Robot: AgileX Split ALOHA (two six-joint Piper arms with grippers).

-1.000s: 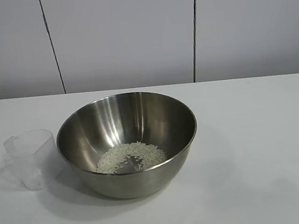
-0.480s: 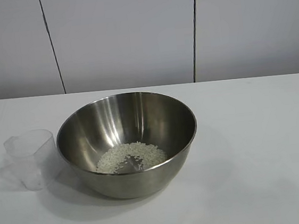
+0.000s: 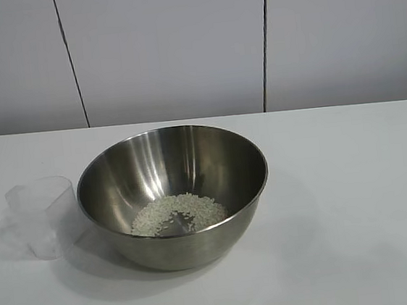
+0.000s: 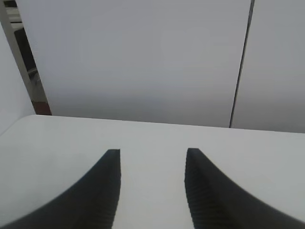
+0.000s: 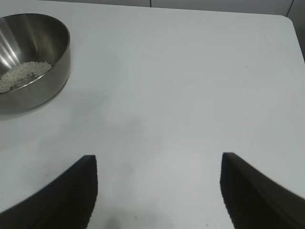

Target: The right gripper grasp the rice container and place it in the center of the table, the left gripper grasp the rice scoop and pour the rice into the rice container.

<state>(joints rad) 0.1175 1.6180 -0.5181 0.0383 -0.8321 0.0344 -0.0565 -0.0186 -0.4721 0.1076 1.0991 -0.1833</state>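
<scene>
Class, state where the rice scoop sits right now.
In the exterior view the rice scoop stands upright on the table at the left side, just beside the rice container, which holds the rice.

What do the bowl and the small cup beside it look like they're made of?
The rice container looks like stainless steel with a brushed, shiny finish: its inner wall shows bright streaks and grey reflections, and the rim is thin. The rice scoop seems to be clear plastic, translucent enough for the white table to show through its walls. The rice is a pale matte patch of grains.
</scene>
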